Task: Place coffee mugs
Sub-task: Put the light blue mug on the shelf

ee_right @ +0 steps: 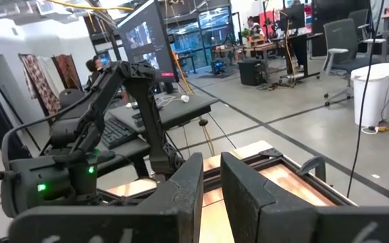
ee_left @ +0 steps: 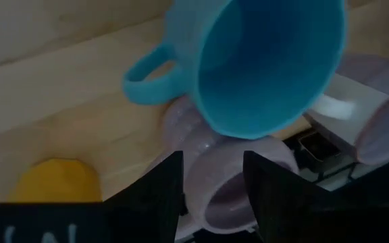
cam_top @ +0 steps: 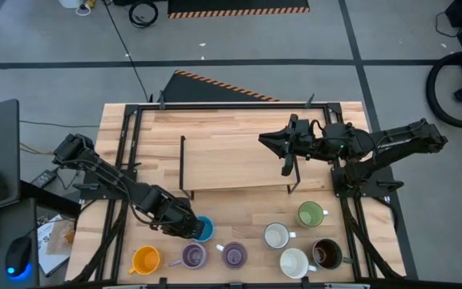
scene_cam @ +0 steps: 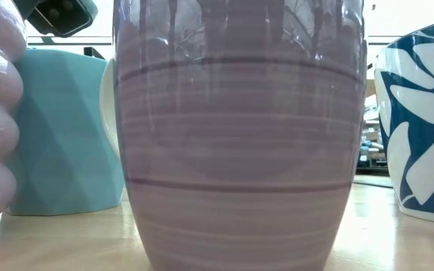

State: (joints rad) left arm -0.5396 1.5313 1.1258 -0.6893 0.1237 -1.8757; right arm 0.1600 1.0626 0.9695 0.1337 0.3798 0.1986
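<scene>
The blue mug (cam_top: 204,229) stands upright on the table near the front, its handle (ee_left: 147,73) sticking out sideways. My left gripper (cam_top: 186,225) hovers open just to its left, slanting down; in the left wrist view its fingers (ee_left: 211,169) stand apart short of the blue mug (ee_left: 262,61), over a purple mug (ee_left: 221,189). The front row also holds an orange mug (cam_top: 145,259), two purple mugs (cam_top: 194,256) (cam_top: 233,255), two white mugs (cam_top: 277,235) (cam_top: 293,262), a green mug (cam_top: 310,213) and a dark brown mug (cam_top: 326,254). My right gripper (cam_top: 265,140) waits shut, level, above the wooden shelf.
A raised wooden shelf (cam_top: 235,164) on dark metal legs fills the table's middle, behind the mugs. A black frame (cam_top: 127,152) runs along the table's sides. The low view is filled by a purple mug (scene_cam: 239,135), with the blue mug (scene_cam: 66,128) behind it.
</scene>
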